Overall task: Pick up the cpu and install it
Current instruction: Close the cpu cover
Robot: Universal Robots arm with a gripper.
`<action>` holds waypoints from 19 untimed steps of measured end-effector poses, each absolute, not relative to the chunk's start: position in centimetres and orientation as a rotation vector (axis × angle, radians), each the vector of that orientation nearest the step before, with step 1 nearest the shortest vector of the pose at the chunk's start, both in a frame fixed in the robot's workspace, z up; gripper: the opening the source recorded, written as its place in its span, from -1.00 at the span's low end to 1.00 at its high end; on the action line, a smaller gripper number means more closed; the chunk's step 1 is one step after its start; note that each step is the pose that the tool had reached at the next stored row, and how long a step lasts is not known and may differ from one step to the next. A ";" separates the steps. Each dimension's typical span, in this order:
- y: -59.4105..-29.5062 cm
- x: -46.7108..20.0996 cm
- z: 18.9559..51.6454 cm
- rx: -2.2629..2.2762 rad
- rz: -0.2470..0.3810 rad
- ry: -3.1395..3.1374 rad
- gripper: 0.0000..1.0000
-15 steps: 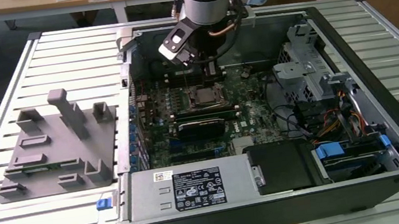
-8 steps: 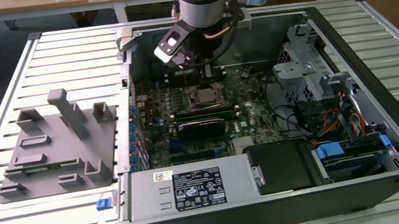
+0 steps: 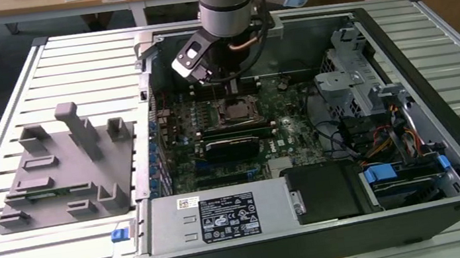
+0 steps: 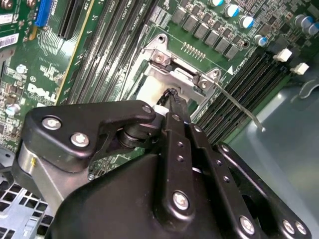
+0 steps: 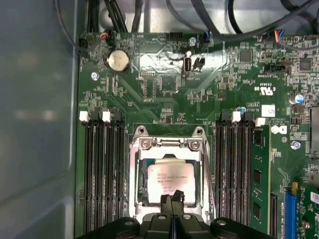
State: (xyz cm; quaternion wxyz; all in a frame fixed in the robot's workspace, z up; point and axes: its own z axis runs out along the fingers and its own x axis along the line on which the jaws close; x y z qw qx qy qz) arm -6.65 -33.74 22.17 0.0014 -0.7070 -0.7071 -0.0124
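Note:
The cpu (image 5: 169, 180), a flat square chip with a silvery-white top, lies inside the open motherboard socket (image 5: 168, 149); a pale corner of the cpu (image 4: 148, 94) also peeks out past the fingers. My gripper (image 5: 172, 200) hangs just above the cpu's edge with its two black fingers pressed together and nothing visible between them. In the second wrist view the gripper (image 4: 172, 94) points down at the socket's metal hinge (image 4: 174, 74). In the exterior view the arm reaches into the computer case, with the gripper (image 3: 234, 87) above the socket (image 3: 232, 110).
Black memory slots (image 5: 102, 169) flank the socket on both sides, and a thin metal lever (image 4: 240, 105) sticks out beside it. A grey plastic fixture tray (image 3: 66, 170) lies on the slatted table at the exterior view's left. Drive cages and cables (image 3: 370, 110) fill the case's right side.

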 end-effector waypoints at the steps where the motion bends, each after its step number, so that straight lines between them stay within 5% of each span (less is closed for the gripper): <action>1: -33.7 -6.7 22.1 -2.219 -0.039 -2.219 -0.77; 19: -33.7 -7.2 20.5 -2.219 -0.039 -2.219 -0.77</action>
